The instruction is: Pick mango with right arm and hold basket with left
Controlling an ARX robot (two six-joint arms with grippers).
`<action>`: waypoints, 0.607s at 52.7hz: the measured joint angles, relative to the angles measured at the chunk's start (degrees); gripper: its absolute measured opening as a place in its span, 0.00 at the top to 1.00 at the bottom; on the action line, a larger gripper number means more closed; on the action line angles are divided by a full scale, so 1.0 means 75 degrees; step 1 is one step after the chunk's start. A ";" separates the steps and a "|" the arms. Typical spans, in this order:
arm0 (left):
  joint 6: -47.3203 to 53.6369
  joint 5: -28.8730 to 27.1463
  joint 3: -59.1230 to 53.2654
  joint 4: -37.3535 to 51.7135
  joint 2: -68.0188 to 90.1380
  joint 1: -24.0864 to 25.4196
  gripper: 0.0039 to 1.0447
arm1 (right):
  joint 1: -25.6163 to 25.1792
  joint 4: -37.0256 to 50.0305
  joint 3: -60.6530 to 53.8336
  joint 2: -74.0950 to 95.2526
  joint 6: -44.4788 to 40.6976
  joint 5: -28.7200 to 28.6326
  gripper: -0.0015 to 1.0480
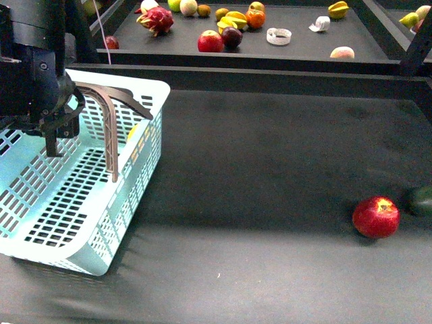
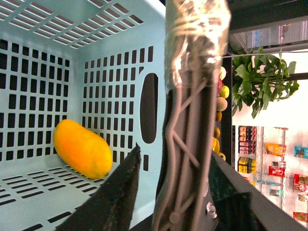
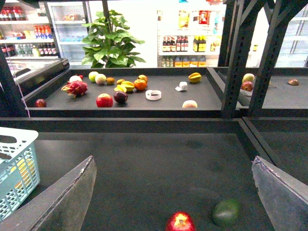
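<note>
The yellow mango (image 2: 83, 149) lies inside the light blue basket (image 1: 145, 145), on its floor near a slotted wall. In the front view only a yellow patch of it (image 1: 133, 131) shows through the wall. My left gripper (image 1: 57, 128) is open around the basket's brown handle (image 1: 108, 128). In the left wrist view the handle (image 2: 187, 120) runs between the jaws of the left gripper (image 2: 173, 159). My right gripper (image 3: 173, 161) is open and empty above the dark table, well to the right of the basket. It is out of the front view.
A red apple (image 1: 376, 217) and a dark green fruit (image 1: 422, 200) lie on the table at the right, just ahead of my right gripper. A raised back shelf (image 1: 304, 47) holds several fruits. Black frame posts (image 3: 238, 57) stand at the right.
</note>
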 joint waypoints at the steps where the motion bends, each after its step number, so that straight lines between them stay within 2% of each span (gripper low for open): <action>1: 0.0003 0.0003 -0.0070 0.0017 -0.0064 -0.0003 0.40 | 0.0000 0.0000 0.0000 0.0000 0.0000 0.0000 0.08; 12: 0.0105 0.0128 -0.0720 0.0172 -0.1061 0.0020 0.06 | 0.0000 0.0000 0.0000 0.0000 0.0000 0.0003 0.08; 15: 0.0227 0.0510 -0.1096 0.0175 -0.1469 0.0102 0.08 | 0.0000 0.0000 0.0000 0.0000 0.0000 0.0000 0.08; 26: 0.0828 0.0676 -0.2398 0.0265 -0.2850 0.0522 0.08 | 0.0000 0.0000 0.0000 0.0000 0.0000 0.0000 0.08; 32: 0.1311 0.0880 -0.3346 -0.0087 -0.4199 0.1131 0.08 | 0.0000 0.0000 0.0000 0.0000 0.0000 0.0003 0.08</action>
